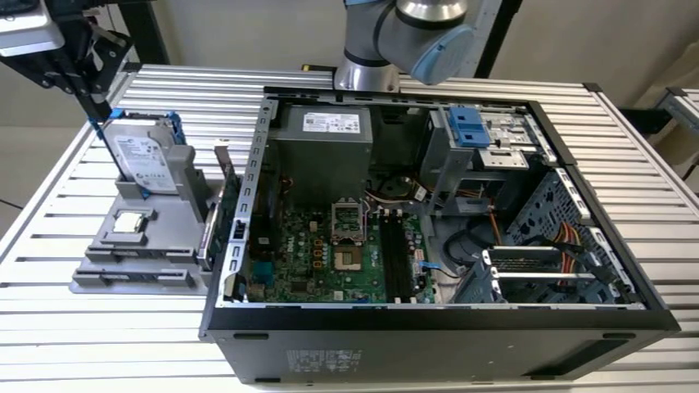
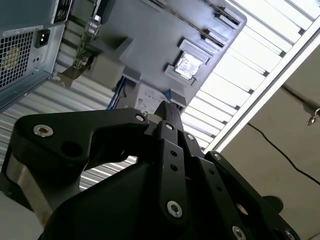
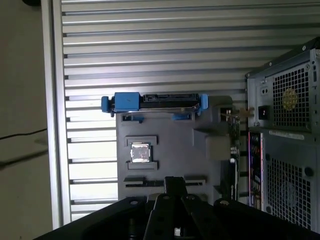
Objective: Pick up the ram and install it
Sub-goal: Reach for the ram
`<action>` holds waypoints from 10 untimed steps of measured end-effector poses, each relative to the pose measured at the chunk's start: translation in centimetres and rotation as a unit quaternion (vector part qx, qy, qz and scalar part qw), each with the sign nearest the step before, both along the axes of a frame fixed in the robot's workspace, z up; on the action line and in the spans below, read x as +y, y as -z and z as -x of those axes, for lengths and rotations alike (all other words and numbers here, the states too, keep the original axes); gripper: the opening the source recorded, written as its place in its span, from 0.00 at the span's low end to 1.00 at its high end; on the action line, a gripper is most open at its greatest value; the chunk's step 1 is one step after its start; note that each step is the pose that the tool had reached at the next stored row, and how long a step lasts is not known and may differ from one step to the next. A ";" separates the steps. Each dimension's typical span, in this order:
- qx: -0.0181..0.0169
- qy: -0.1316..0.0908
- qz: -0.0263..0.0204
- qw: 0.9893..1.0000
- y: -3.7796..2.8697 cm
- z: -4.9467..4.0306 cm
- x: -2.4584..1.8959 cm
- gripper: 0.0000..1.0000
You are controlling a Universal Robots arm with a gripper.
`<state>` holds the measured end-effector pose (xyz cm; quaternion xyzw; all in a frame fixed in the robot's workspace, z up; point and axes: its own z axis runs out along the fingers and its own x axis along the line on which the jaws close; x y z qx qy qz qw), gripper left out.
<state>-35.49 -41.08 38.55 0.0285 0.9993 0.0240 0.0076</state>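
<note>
Table (image 1: pixel 65 327) ribbed bare metal; holder (image 1: pixel 131 255) matt gry plastic; fingers (image 2: pixel 170 120) matt blk.

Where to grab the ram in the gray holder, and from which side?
Grip the ram mid-length across its thin faces, coming from straight above. It appears to stand on edge in a slot of the gray holder, so just its long top edge is exposed.

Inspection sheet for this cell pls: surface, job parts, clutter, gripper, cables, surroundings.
Surface: slatted metal table carrying a grey holder and an open PC case.
Job's things: ram, a dark strip in the holder's end slot, not yet picked.
Clutter: hard drive upright in a blue frame; CPU chip on the holder.
Gripper: gripper shut, empty, over the holder.
Cables: coloured wires inside the case; black cable on the floor.
Surroundings: another slatted surface at the exterior view's right.
</note>
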 end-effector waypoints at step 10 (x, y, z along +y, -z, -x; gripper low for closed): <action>0.001 0.000 0.000 1.000 0.02 0.00 -1.01 0.00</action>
